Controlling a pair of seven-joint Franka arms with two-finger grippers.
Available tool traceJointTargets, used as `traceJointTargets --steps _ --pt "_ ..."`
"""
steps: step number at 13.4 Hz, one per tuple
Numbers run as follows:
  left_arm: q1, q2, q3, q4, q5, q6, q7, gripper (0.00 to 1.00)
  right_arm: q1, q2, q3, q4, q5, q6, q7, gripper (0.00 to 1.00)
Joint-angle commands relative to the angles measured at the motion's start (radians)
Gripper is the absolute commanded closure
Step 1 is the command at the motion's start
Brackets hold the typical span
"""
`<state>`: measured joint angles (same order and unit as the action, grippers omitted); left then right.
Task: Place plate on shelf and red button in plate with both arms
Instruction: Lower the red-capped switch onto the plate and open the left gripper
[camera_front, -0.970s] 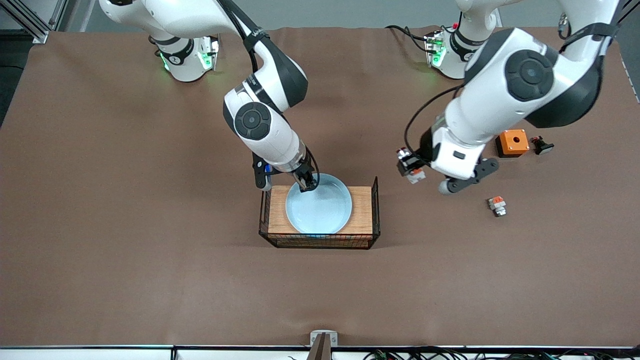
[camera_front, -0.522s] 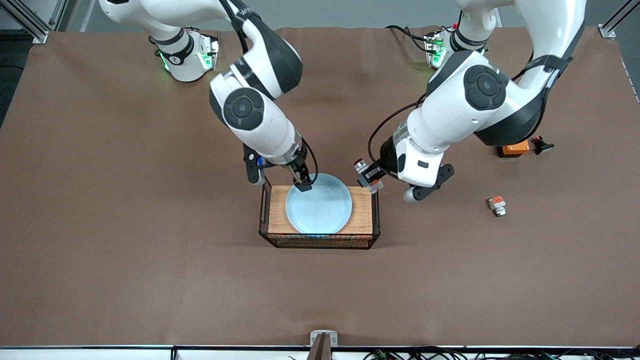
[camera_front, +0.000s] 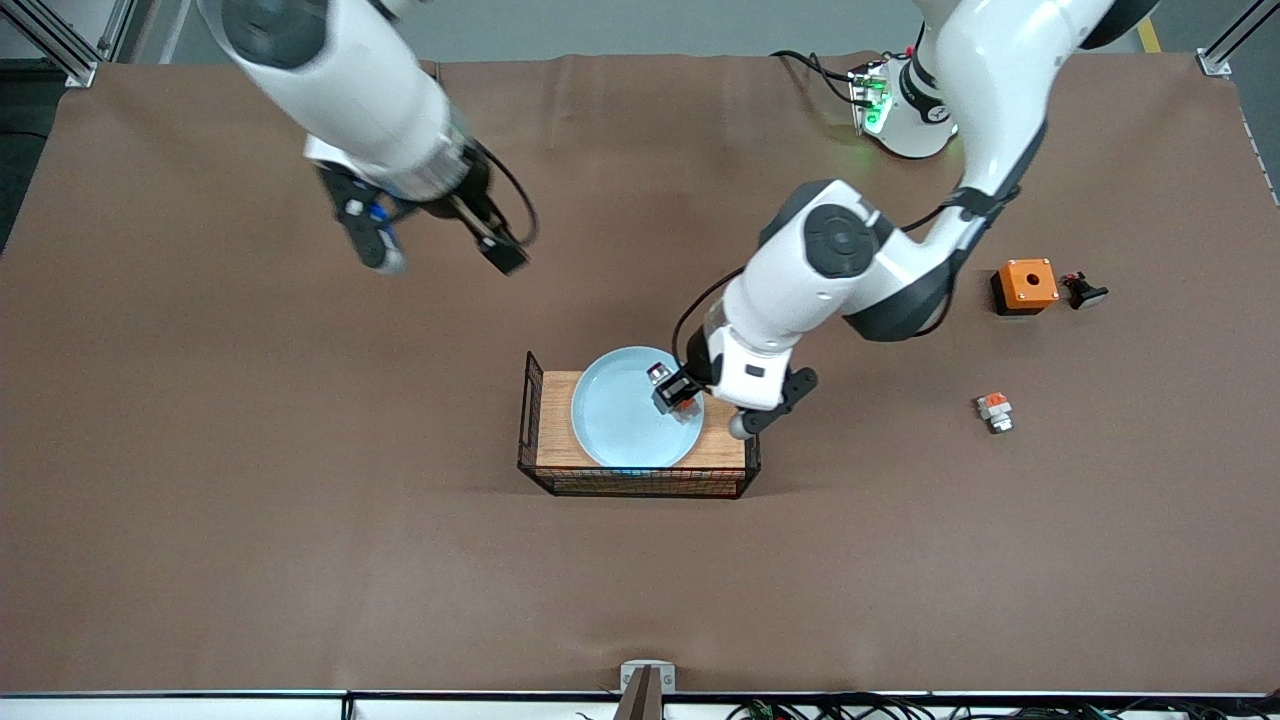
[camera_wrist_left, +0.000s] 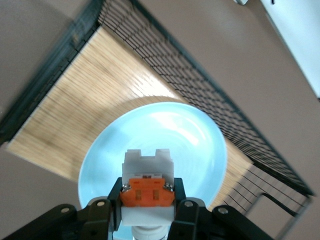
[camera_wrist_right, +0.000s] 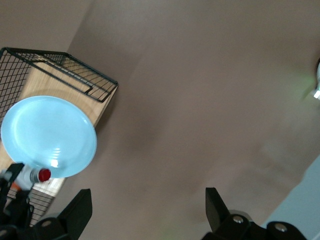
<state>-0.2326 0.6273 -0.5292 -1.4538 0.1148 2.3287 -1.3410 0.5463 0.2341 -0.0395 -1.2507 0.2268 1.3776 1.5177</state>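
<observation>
Left gripper, clamped on the red button, hangs over the plate; lower gently before releasing; right gripper waits, spread empty over bare table

Plate on wooden tray inside wire basket, mid-table. Left gripper over plate's edge toward left arm's end — red button clamped between fingers. Right gripper up over bare table toward right arm's end, fingers spread. Orange box, black knob beside it; stubby switch piece nearer front camera.
</observation>
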Motion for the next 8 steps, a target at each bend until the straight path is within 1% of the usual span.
traceJointTargets --steps 1,2,3,4,6,7,8 --pt "-0.137 0.034 0.130 0.050 0.019 0.000 -0.030 0.82 -0.126 -0.168 0.012 -0.169 -0.012 -0.020 -0.256 0.00" --pt "-0.158 0.035 0.155 0.049 0.019 -0.002 -0.030 0.68 -0.161 -0.224 0.012 -0.240 -0.015 -0.016 -0.352 0.00" --pt "-0.165 0.035 0.161 0.049 0.020 0.000 -0.030 0.44 -0.186 -0.278 0.012 -0.315 -0.035 0.000 -0.416 0.00" --pt "-0.165 0.029 0.163 0.049 0.025 -0.003 -0.029 0.00 -0.198 -0.324 0.013 -0.376 -0.064 0.026 -0.477 0.00" --pt "-0.160 -0.003 0.163 0.050 0.049 -0.035 -0.026 0.00 -0.239 -0.399 0.013 -0.478 -0.093 0.064 -0.607 0.00" --pt "-0.154 -0.029 0.164 0.053 0.072 -0.090 -0.018 0.00 -0.264 -0.418 0.012 -0.502 -0.095 0.072 -0.664 0.00" --pt "-0.148 -0.049 0.163 0.088 0.094 -0.164 -0.017 0.00 -0.290 -0.424 0.012 -0.510 -0.099 0.072 -0.719 0.00"
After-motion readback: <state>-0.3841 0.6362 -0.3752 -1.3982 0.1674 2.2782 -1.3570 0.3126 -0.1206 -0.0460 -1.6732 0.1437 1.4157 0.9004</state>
